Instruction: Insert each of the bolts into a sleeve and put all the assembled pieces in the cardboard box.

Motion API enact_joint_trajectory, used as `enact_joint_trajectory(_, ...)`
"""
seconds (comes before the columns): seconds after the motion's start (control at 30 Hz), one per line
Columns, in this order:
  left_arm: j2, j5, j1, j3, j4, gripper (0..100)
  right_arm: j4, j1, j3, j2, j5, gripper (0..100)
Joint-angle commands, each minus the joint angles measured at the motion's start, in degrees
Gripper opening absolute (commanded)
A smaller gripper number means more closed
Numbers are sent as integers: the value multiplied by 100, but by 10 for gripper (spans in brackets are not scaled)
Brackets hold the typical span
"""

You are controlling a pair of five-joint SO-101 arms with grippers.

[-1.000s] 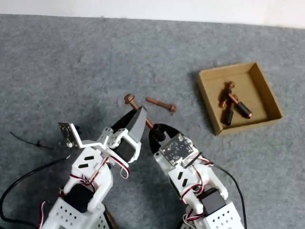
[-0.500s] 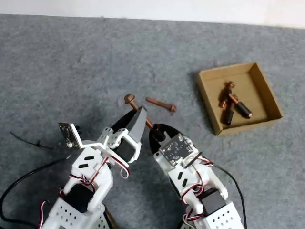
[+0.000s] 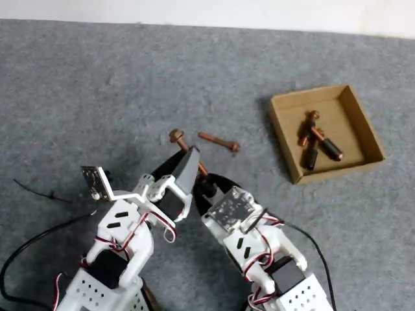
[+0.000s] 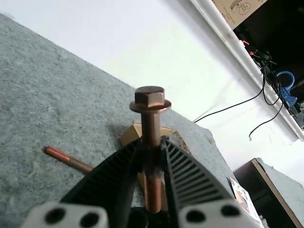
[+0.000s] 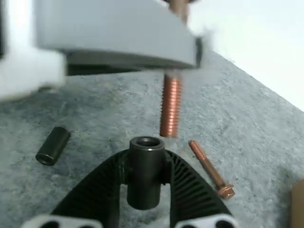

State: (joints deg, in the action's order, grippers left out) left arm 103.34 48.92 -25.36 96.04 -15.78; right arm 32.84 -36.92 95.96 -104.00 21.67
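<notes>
Copper bolt [image 4: 152, 118] sits clenched in my left pincer [image 4: 152, 145], head poking past the fingertips, while my right pincer [image 5: 145, 159] beside it grips a black sleeve [image 5: 144, 175], its open end just short of the bolt's threaded tip. Farther right a loose bolt [image 3: 219, 141] lies on the grey carpet [image 3: 97, 84], then the cardboard box [image 3: 283, 137], holding several bolts with black sleeves [image 3: 331, 149].

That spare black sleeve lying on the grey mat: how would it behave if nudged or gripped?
The sleeve is a plain cylinder on its side, so a sideways nudge would probably roll it, though the fuzzy mat may damp that. It looks like rigid metal, likely heavy for its size and unlikely to deform.
</notes>
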Motion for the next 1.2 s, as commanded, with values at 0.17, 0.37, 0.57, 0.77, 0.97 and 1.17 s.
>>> enact_joint_trajectory(0.17, 101, -62, 171, 119, -290, 7, -22, -66, 655, -136, 176, 5)
enact_joint_trajectory(0.37, 92, -62, 207, 119, -378, 7, -22, 13, 646, -136, 185, 5)
enact_joint_trajectory(0.57, 66, -62, 145, 119, -396, 7, -22, 242, 646, -136, 176, 5)
enact_joint_trajectory(0.77, 66, -62, -154, 119, -607, 7, -22, 242, 655, -136, 176, 5)
enact_joint_trajectory(0.97, 66, -70, -136, 119, -580, 7, -22, 242, 655, -136, 176, 5)
enact_joint_trajectory(1.17, 66, -70, -321, 119, -870, 7, -22, 259, 646, -136, 176, 5)
